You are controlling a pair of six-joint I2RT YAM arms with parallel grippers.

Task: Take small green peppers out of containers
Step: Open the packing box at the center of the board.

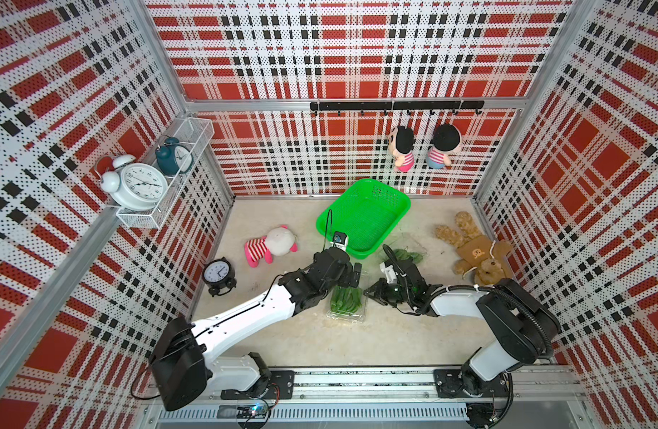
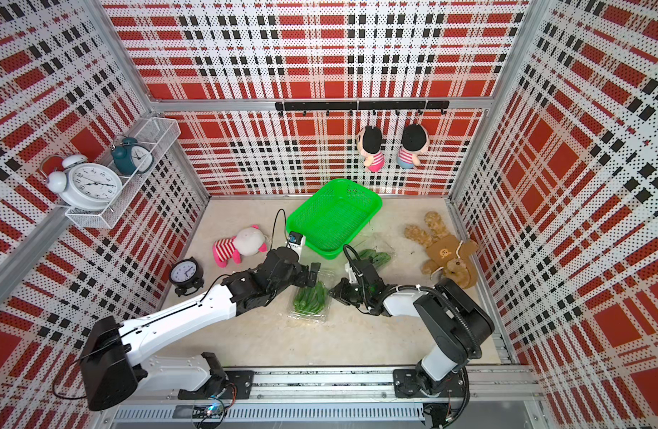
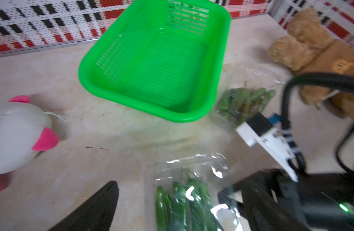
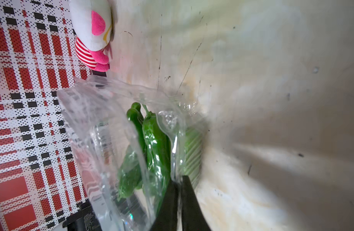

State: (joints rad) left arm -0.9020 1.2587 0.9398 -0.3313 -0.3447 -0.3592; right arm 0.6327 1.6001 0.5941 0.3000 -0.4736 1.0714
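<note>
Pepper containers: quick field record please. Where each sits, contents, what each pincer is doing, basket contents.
near container: lies between the two pincers, small green peppers inside
far container: beside the green basket, also holds peppers
left pincer: open, over the near container, holding nothing
right pincer: shut on the near container's clear plastic edge
lid state: cannot tell for either container
basket contents: nothing visible
peppers taken out: none visible
</note>
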